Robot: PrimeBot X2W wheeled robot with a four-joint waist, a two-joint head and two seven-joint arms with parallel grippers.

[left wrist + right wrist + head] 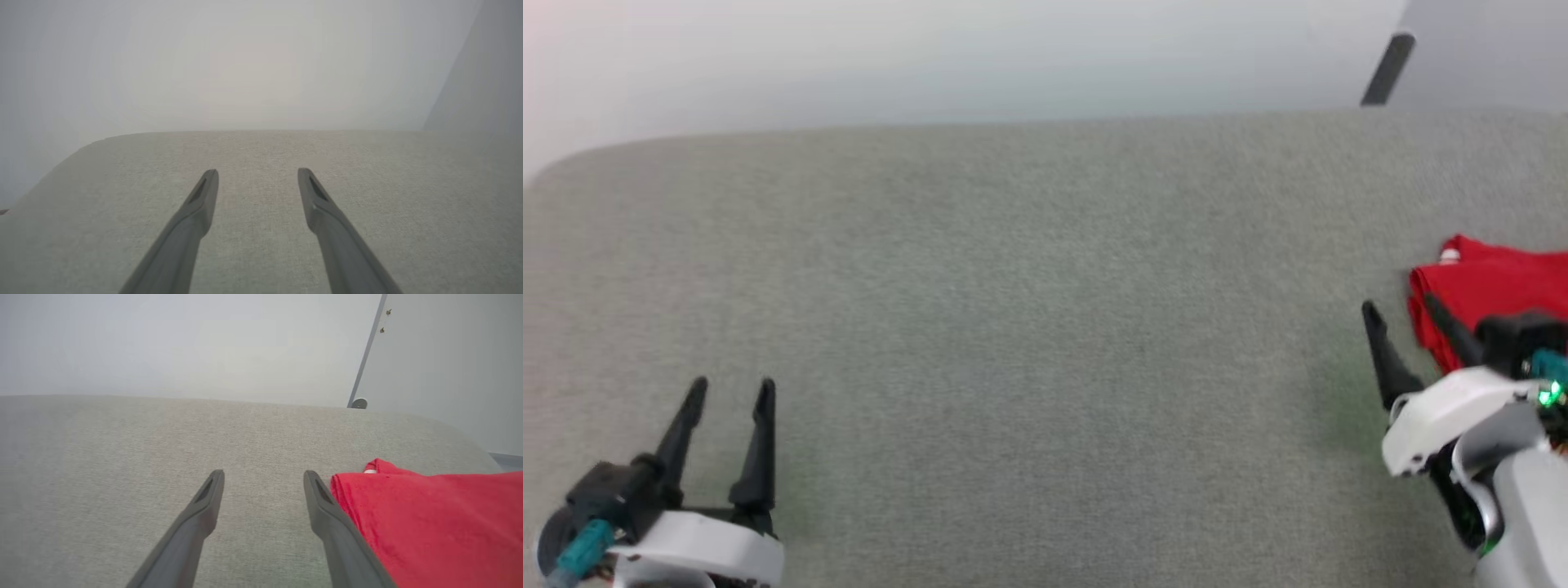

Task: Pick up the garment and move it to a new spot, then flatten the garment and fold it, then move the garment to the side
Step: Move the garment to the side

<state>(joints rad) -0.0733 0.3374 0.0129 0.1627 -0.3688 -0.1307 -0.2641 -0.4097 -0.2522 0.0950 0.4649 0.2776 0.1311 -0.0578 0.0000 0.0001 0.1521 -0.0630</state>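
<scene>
With the garment [429,522] lying in a tidy stack at the outer side of the right gripper [264,475], the step in hand looks like the last one, setting it off to the side. Doing that well probably means lifting the fingers straight up and back, so that the outer finger, which runs right along the folded edge, does not snag a layer and drag the stack open. Whether that finger touches the cloth I cannot tell. Both fingers of this gripper are spread wide with nothing but grey surface [1013,286] between them, so nothing is grasped. The left gripper [733,384] is likewise spread and empty, well apart from the cloth, with bare surface ahead of its tips. The garment is bright red, soft and faintly nubbly, folded so that several layers show as stacked edges on the side facing the outer finger. Its top face is smooth with shallow ripples, and a small white bit [369,471] peeks out at the corner just beyond that fingertip. Away from the fingers it runs off the view's edge.
</scene>
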